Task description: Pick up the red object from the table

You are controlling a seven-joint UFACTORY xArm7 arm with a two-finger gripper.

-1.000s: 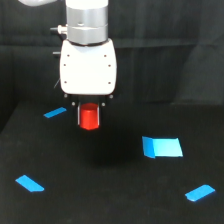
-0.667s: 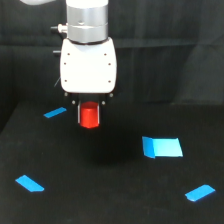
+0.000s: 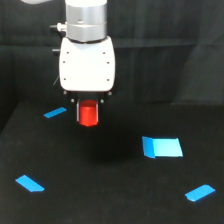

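The red object (image 3: 88,113) is a small red-orange block held between the dark fingers under my white gripper body. My gripper (image 3: 88,116) is shut on it and holds it in the air above the black table (image 3: 110,195), with a faint shadow on the surface below. The fingers are mostly hidden by the block and the gripper body.
Flat blue pieces lie on the table: a small strip (image 3: 55,112) left of the gripper, a larger square piece (image 3: 162,147) to the right, one (image 3: 29,183) at the front left and one (image 3: 199,192) at the front right. A black curtain hangs behind.
The gripper has risen a little with the red object in it. The blue pieces have not moved.
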